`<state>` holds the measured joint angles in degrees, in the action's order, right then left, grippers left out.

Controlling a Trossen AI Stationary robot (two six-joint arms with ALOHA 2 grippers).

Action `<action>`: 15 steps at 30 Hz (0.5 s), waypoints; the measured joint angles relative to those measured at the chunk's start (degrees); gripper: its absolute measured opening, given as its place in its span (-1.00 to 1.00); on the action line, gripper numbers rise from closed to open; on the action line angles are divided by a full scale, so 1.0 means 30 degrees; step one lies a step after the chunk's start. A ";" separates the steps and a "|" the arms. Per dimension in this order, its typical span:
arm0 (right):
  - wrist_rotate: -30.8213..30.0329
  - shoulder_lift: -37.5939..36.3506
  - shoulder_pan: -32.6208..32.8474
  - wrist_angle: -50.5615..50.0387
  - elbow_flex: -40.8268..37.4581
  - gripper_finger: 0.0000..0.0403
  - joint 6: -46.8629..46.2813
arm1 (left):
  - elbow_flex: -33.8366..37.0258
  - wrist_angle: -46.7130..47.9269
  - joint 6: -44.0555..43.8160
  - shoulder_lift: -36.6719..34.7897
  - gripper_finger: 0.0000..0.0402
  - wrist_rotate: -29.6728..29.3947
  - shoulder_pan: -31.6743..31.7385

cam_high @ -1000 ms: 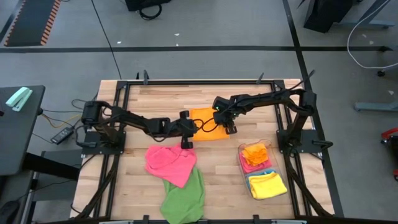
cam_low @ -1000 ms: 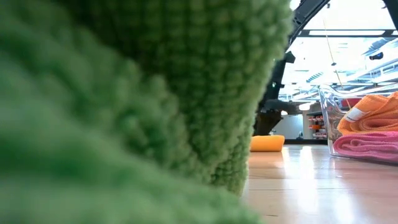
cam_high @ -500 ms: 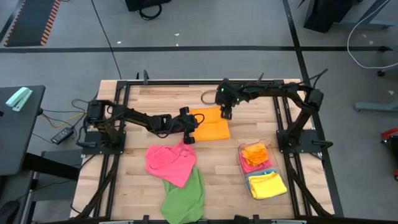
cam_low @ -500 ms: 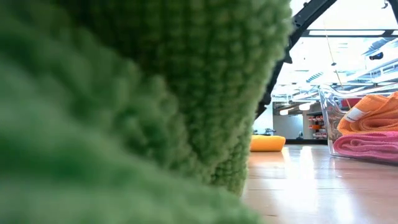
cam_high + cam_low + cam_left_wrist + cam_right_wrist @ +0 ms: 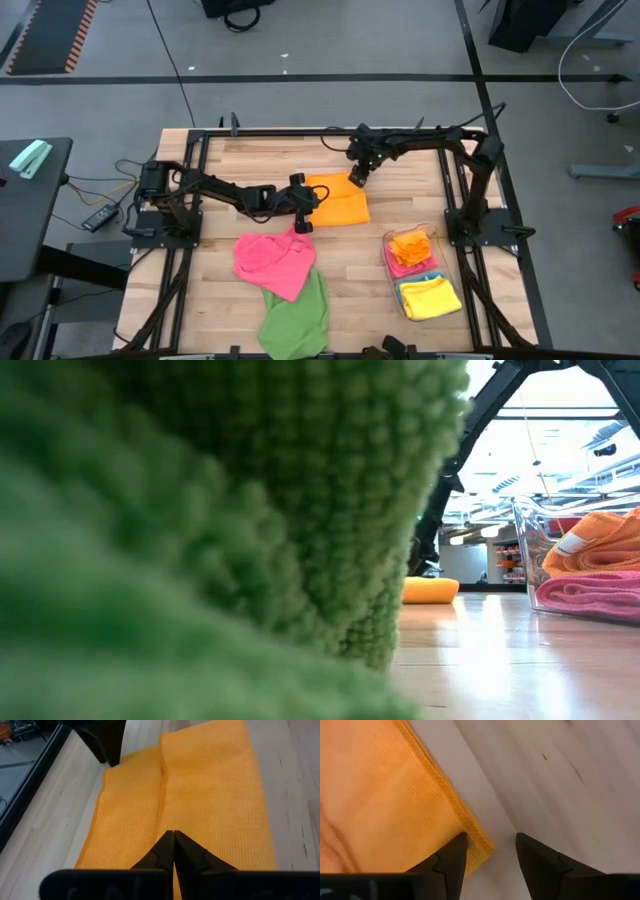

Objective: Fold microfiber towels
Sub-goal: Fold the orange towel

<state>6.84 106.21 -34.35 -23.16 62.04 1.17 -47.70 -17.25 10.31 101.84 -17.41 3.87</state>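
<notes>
I am holding my left jaws (image 5: 173, 851) shut and empty above the orange towel (image 5: 200, 795); my right jaws (image 5: 490, 855), open and empty, are straddling its corner, which needs a clean grip.

A folded towel (image 5: 338, 200) lies mid-table (image 5: 400, 310) between both pincers, two loose towels (image 5: 275, 262) overlapping nearer the front, and a bin (image 5: 422, 274) of folded ones to the right.

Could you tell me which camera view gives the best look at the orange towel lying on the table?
The left wrist view: the orange towel fills it, folded layers and seam plain. The high view shows it whole but small, the right wrist view only one corner, and the low view a far sliver.
</notes>
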 joint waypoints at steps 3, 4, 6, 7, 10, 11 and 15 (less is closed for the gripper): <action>0.0165 0.0131 -0.0006 0.0096 0.0044 -0.11 -0.0787 | 0.0000 -0.0004 0.0008 0.0000 -0.94 -0.0005 0.0010; 0.0165 0.0131 0.0042 0.0095 0.0044 -0.11 -0.0844 | 0.0000 0.0004 0.0128 0.0000 -0.93 -0.0015 0.0012; -0.0045 0.0131 0.0239 0.0085 0.0044 -0.13 -0.0679 | 0.0000 0.0034 0.0279 0.0000 -0.92 -0.0022 0.0012; -0.0316 0.0131 0.0378 0.0087 0.0044 -0.15 -0.0583 | 0.0000 0.0041 0.0277 0.0000 -0.91 -0.0022 0.0012; -0.1438 0.0153 0.0887 0.0111 0.0032 -0.28 -0.0228 | 0.0000 0.0205 0.0282 0.0000 -0.87 -0.0015 0.0004; -0.1631 0.0153 0.1042 0.0200 -0.0012 -0.35 -0.0035 | 0.0000 0.0304 0.0291 0.0000 -0.87 -0.0015 0.0004; -0.1648 0.0153 0.1435 0.0559 -0.0145 -0.72 0.0184 | 0.0000 0.0420 0.0291 0.0000 -0.86 -0.0022 0.0012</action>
<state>1.89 106.67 -30.04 -21.48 61.61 1.72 -47.70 -15.99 11.18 101.84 -17.47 3.90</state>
